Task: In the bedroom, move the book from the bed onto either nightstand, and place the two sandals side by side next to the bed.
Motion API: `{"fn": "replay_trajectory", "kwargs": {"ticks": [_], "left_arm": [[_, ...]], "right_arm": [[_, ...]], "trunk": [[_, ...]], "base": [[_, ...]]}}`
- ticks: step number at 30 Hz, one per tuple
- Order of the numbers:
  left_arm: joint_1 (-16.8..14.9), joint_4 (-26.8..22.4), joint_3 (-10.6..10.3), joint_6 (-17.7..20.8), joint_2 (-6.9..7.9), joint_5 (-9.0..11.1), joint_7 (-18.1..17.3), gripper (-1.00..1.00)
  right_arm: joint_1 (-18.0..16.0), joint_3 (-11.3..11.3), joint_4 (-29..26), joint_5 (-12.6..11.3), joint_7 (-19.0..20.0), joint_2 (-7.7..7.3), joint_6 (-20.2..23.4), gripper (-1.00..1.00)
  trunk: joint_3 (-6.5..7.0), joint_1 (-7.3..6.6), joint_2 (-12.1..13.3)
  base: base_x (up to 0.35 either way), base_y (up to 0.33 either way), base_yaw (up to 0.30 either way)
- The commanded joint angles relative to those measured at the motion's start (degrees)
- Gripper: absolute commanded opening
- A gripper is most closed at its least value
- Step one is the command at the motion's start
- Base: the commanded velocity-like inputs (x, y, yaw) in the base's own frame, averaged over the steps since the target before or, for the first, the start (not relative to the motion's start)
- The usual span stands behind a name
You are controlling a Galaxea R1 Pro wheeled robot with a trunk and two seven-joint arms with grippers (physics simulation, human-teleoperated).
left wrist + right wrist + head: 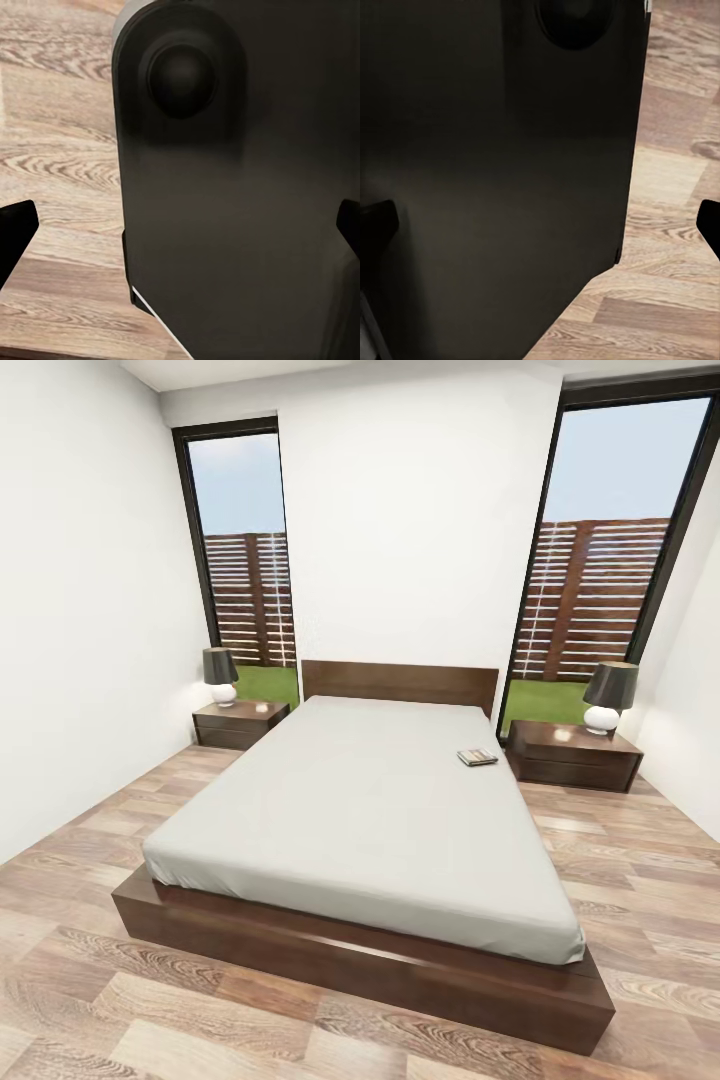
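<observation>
Nearest the robot, the wood-plank floor (90, 1000) is running up to the foot of the bed (380, 970), whose dark-brown frame is carrying a smooth light-grey mattress (350, 810). In the wrist views, the left end effector (180, 225) and the right end effector (540, 225) are each showing dark fingertips at opposite edges of the picture, spread wide with nothing gripped, facing a dark robot body part over the floor. Farther up the bed, the book (478, 757) is lying flat on the mattress near its right edge (close to the headboard (400, 682)). Beyond, one nightstand (574, 754) is standing just right of the bed and another nightstand (240, 722) just left, each bearing a lamp (609, 698). Two tall windows (245, 550) are flanking the headboard.
</observation>
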Motion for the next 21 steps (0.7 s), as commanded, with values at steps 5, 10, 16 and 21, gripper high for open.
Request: {"fn": "replay_trajectory", "kwargs": {"ticks": [5, 10, 16, 21], "left_arm": [[-0.02, -0.02, -0.09, 0.01, -0.01, -0.05, 0.0, 1.0], [-0.02, -0.02, -0.1, 0.01, -0.02, -0.05, -0.05, 1.0], [-0.02, -0.03, -0.06, -0.05, -0.03, -0.05, -0.07, 1.0], [-0.02, -0.03, -0.09, -0.07, -0.03, -0.05, -0.07, 1.0]], "right_arm": [[0.04, 0.06, -0.19, -0.02, 0.01, 0.03, 0.02, 1.0], [0.04, 0.07, -0.44, 0.03, 0.04, 0.04, 0.02, 1.0], [0.04, 0.08, -1.31, 0.02, 0.05, 0.04, 0.02, 1.0], [0.04, 0.08, -1.54, 0.04, 0.05, 0.04, 0.02, 1.0]], "trunk": [[-0.05, 0.0, -0.03], [-0.05, 0.0, -0.03], [-0.05, 0.0, -0.03], [-0.05, 0.0, -0.03]], "base": [[0.0, 0.0, 0.0], [0.0, 0.0, 0.0], [-0.008, 0.0, 0.0], [-0.072, 0.0, 0.0]]}}
